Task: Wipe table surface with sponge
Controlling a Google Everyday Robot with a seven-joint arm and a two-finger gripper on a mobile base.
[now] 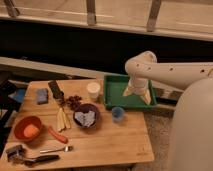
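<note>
The sponge [42, 95] is a small grey-blue block lying near the far left corner of the light-brown wooden table surface [110, 140]. My gripper [137, 94] hangs on the white arm over the green tray [113, 95] at the table's far right, well away from the sponge. Its two pale fingers [129, 91] point down and stand apart, with green tray showing between them. It holds nothing.
Between gripper and sponge stand a white cup [93, 90], a small blue cup [118, 114], a dark bowl [86, 116], dark red fruit [75, 101] and a black tool [56, 90]. An orange bowl [27, 128], a carrot [57, 134] and cutlery [57, 149] lie front left.
</note>
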